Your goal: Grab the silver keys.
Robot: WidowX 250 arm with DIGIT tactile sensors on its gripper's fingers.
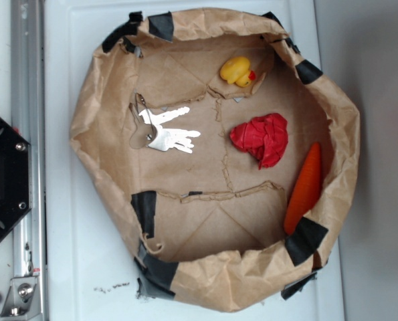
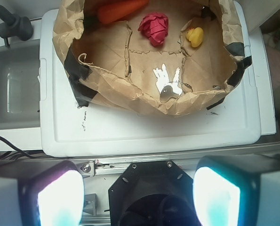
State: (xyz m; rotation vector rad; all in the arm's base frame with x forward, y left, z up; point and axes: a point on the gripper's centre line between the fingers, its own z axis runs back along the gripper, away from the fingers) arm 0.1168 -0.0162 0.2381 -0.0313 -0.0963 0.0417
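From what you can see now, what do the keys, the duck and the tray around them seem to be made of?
The silver keys: metal, polished; they shine almost white under the light. The duck: probably rubber or soft plastic; its yellow surface is smooth and slightly glossy. The tray: brown paper, matte; its walls are creased and crumpled, held with black tape at the corners.

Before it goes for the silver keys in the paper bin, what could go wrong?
1. The silver keys lie flat on creased brown paper; fingers may slide over them or pinch paper instead.
2. They sit close to the bin's crumpled near wall, which a descending gripper could snag.
3. Keys fan out on a thin ring, so grabbing one blade may let the bunch swing or slip.
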